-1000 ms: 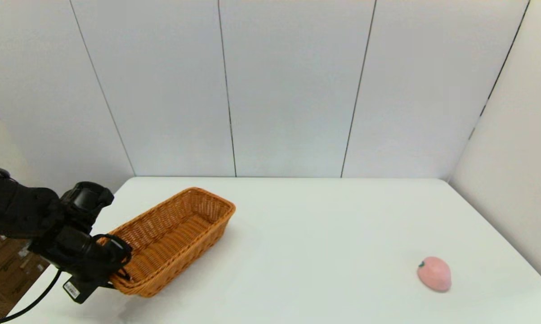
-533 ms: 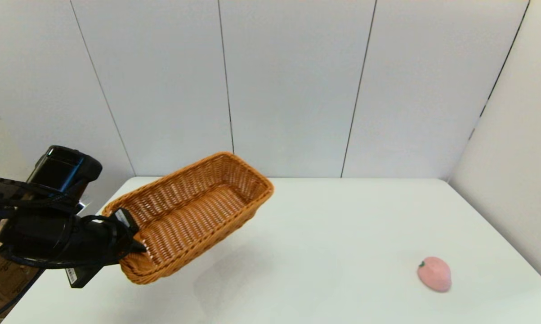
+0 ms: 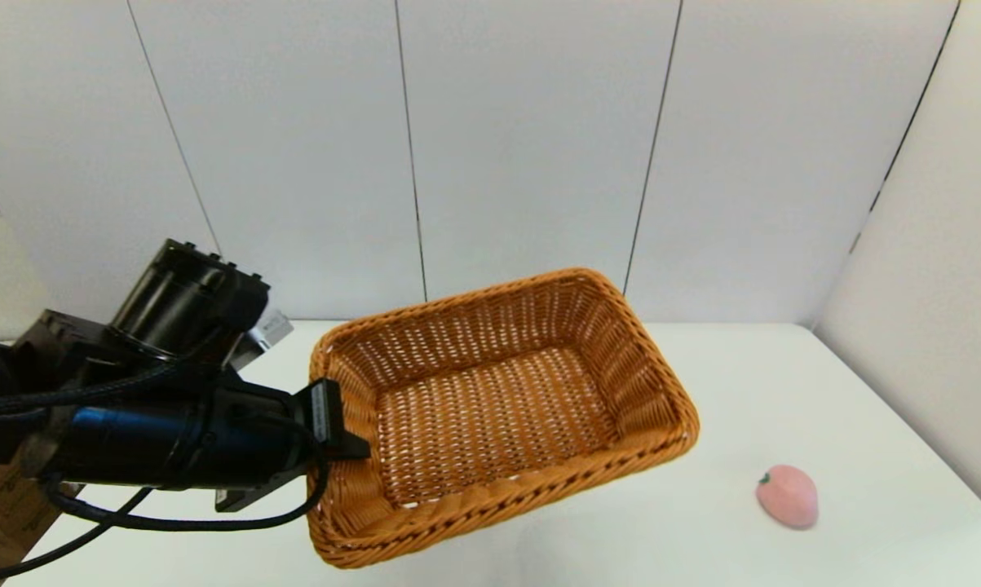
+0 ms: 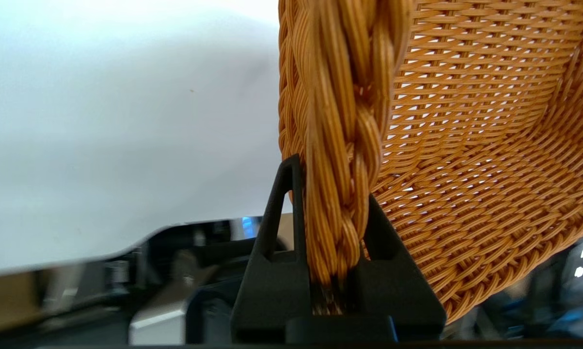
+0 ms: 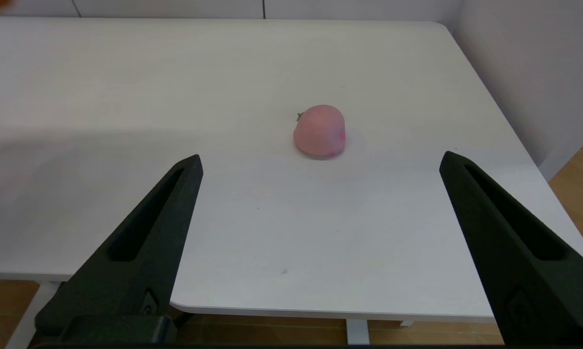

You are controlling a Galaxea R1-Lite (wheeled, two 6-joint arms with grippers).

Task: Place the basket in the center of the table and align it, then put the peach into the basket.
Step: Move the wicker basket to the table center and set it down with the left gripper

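The orange-brown wicker basket [image 3: 490, 408] hangs in the air over the white table [image 3: 743, 383], its long side facing me. My left gripper [image 3: 351, 444] is shut on the braided rim at the basket's left end; in the left wrist view the two black fingers [image 4: 281, 213] pinch that rim [image 4: 344, 145]. The pink peach [image 3: 787, 495] lies on the table near the front right. My right gripper [image 5: 320, 162] is out of the head view; its own view shows it open, held back off the table's front edge, with the peach [image 5: 320, 131] ahead on the table.
White wall panels close off the back and right sides of the table. The table's right edge [image 5: 504, 126] runs close to the peach. A brown floor shows past the table's front corner.
My left arm has lifted the basket off the table, carried it to the right and turned it so its long side faces me. The peach has not moved.
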